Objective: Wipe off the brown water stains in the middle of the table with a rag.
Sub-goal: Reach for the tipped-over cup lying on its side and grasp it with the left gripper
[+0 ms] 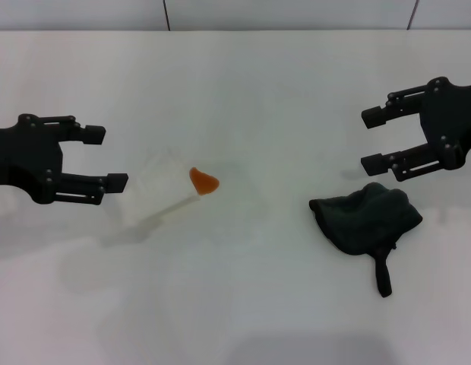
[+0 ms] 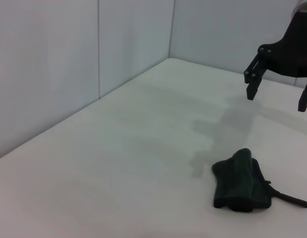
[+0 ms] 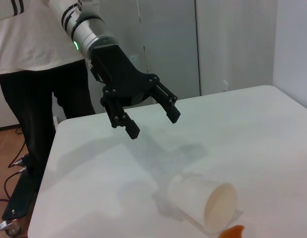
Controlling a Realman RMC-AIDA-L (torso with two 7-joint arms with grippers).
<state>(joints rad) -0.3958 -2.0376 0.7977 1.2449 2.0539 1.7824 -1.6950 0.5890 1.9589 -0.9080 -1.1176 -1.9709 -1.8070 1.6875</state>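
The brown water stain [image 1: 203, 181] is a small glossy orange blot near the middle of the white table [image 1: 243, 304]; its edge shows in the right wrist view [image 3: 231, 231]. The dark green-black rag [image 1: 367, 216] lies bunched at the right with its tail toward the front; it also shows in the left wrist view [image 2: 241, 181]. My right gripper [image 1: 372, 140] is open, just above and behind the rag; it also shows in the left wrist view [image 2: 276, 91]. My left gripper [image 1: 106, 157] is open at the left, also in the right wrist view [image 3: 151, 119].
A pale cup [image 1: 156, 185] lies on its side just left of the stain, its mouth toward it; it also shows in the right wrist view [image 3: 203, 202]. A wall [image 2: 69, 64] bounds the far side. A person [image 3: 39, 74] stands beyond the table's left end.
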